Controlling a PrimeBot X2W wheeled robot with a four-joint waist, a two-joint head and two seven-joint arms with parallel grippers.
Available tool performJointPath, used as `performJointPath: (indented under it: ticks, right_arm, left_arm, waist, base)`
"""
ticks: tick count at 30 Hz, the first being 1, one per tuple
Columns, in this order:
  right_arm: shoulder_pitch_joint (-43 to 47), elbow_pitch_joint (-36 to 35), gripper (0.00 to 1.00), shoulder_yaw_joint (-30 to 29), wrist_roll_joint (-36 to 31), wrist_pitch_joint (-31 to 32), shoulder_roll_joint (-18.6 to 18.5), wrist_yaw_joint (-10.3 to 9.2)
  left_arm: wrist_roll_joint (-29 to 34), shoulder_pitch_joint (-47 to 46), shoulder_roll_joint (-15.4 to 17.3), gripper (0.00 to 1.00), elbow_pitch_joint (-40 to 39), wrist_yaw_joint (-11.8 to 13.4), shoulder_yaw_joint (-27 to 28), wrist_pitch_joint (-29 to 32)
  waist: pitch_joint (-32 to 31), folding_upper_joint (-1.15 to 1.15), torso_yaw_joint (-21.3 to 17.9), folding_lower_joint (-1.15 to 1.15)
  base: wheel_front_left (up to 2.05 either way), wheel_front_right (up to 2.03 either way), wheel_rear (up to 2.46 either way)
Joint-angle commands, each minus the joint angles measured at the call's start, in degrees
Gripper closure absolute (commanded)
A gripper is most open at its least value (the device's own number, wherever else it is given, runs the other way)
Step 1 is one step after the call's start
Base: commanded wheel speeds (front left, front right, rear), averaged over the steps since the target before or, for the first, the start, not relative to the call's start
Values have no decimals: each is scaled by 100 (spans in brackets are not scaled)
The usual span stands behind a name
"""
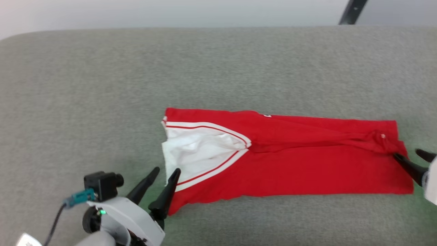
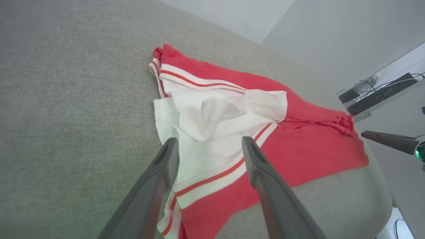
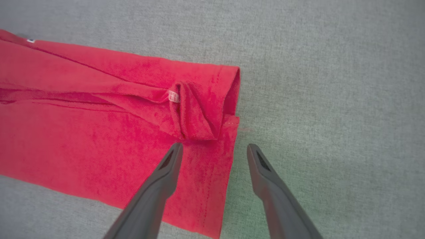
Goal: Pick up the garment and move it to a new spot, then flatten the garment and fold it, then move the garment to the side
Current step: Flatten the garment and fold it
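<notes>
Left gripper [image 1: 167, 169] spread, held above the folded garment [image 1: 307, 171]

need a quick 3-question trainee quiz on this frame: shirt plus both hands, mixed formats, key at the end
1. True or false: the left hand is clamped shut on the garment.
2. Which part of the garment lies by the right hand? A) white sleeve B) red hem end C) striped collar
3. Short answer: what colour is the sleeve nearest the left hand?

Key: 1 false, its fingers stand apart; 2 B; 3 white.
</notes>
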Motion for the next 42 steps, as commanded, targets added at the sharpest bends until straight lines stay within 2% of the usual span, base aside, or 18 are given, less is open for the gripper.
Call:
performJointPath:
  ticks: [1,6,14,22,30,31,32,33,34,42]
  right_arm:
    - [213,-29,0,-219,12,180,-47,-5]
    - [475,-27,0,-616,-2,548,-51,-5]
    - [392,261,0,-1233,-239,1503,208,-5]
    - [44,753,0,-1658,-811,2230,626,-5]
    - [-66,1173,0,-1885,-1341,2423,1101,-5]
    - [-55,1187,16,-1895,-1372,2408,1141,-5]
    - [-54,1195,58,-1909,-1405,2383,1190,-5]
    - [-61,1202,94,-1920,-1431,2360,1225,-5]
    - [-56,1210,100,-1934,-1452,2335,1259,-5]
    - [1,1139,100,-2020,-1485,2327,1319,-5]
  left_arm:
    - [187,292,-227,0,-36,78,308,-38]
    - [835,913,-787,0,-3,186,1137,-39]
    - [2734,1609,-1594,0,234,305,2156,-34]
    - [4192,1790,-2213,0,339,46,2845,-35]
    - [5005,1789,-2705,0,686,-261,3172,-35]
    - [5070,1796,-2767,0,741,-297,3225,-35]
    - [5143,1800,-2813,0,780,-342,3277,-35]
    - [5204,1803,-2871,0,808,-385,3341,-35]
    - [5265,1813,-2919,0,848,-433,3390,-35]
    - [5613,1863,-3181,0,1020,-799,3832,-35]
  waist:
    - [-104,0,245,0]
    - [-132,0,464,0]
    - [-138,0,799,0]
    - [-112,0,965,0]
    - [-1,0,994,0]
    - [14,0,993,0]
    - [28,0,985,0]
    - [37,0,978,0]
    - [36,0,972,0]
    - [-29,0,890,0]
  base:
    - [0,0,0]
    - [0,0,0]
    - [0,0,0]
    - [0,0,0]
    - [0,0,0]
    - [0,0,0]
    - [0,0,0]
    - [0,0,0]
    - [0,0,0]
    - [0,0,0]
